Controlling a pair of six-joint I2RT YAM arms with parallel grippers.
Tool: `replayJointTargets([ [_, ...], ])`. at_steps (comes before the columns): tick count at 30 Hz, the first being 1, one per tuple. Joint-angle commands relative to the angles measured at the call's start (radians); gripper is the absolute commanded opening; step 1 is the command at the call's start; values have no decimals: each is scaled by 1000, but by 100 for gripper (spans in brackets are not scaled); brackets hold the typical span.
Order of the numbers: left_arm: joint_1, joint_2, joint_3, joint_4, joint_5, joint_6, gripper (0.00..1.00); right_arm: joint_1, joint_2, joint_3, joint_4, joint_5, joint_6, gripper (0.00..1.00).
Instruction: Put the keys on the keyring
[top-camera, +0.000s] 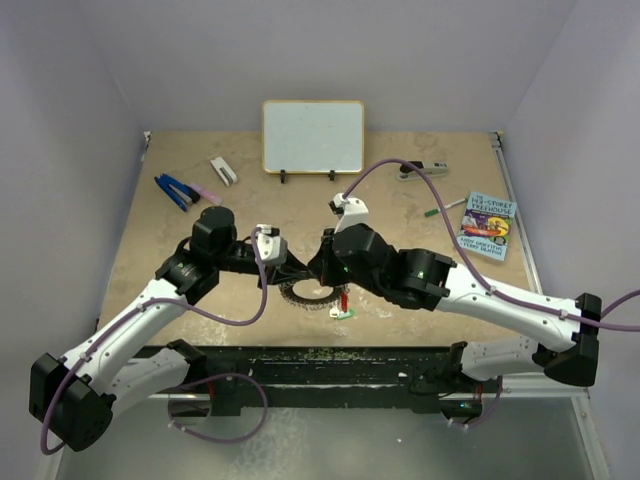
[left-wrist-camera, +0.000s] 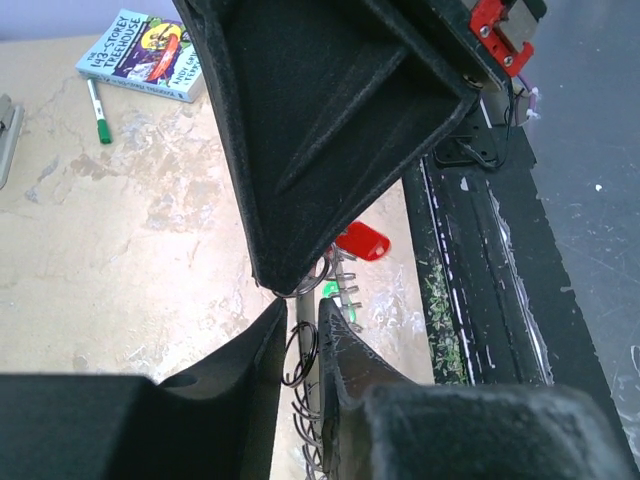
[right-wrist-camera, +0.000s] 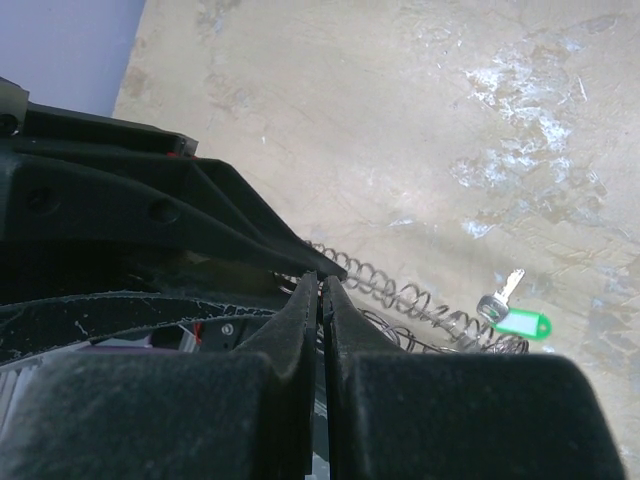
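Pale lavender walls close in a mottled beige bench (top-camera: 200, 230), with a whiteboard (top-camera: 312, 135) propped at the back. A paperback book (top-camera: 487, 226) and a green-capped pen (top-camera: 440, 208) lie to the right, and blue-handled pliers (top-camera: 175, 190) to the left. The keyring (top-camera: 300, 298) is held up in the air near the bench's front edge, between the two arms, its rim fringed with small wire coils. Both tools meet over the ring. The left tool (left-wrist-camera: 302, 312) has its fingers drawn in close on either side of the ring's wire rim; whether they actually pinch it I cannot tell. The right tool (right-wrist-camera: 321, 285) is closed, fingertips pressed together, its tip right up against the left tool's finger just above the ring. The red-headed key (left-wrist-camera: 362, 241) and the green-headed key (right-wrist-camera: 520, 323) are seen at the ring's right side, just beside the fringe. Whether either is threaded on cannot be told.
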Motion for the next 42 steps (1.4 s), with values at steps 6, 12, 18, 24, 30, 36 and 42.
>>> replayJointTargets([
  [6, -3, -2, -42, 167, 34, -108, 40, 13, -34, 18, 87, -3, -19, 0],
  [12, -3, 2, -40, 178, 23, -106, 40, 18, -22, 26, 89, -6, -23, 0],
  [18, -3, -4, -33, 196, 57, -134, 29, 20, -15, 27, 93, -10, -23, 0],
  [24, -3, -11, -37, 174, 75, -124, 16, 24, -24, 22, 92, -1, -16, 0],
  [30, -3, -22, -43, 181, 68, -135, 4, 26, -24, 18, 93, -3, -14, 0],
  [36, -3, -36, -40, 164, 34, -115, 4, 26, -58, 0, 104, 25, -10, 0],
  [42, -3, -57, -44, 171, -10, -100, 4, 26, -72, -3, 101, 33, -9, 0],
])
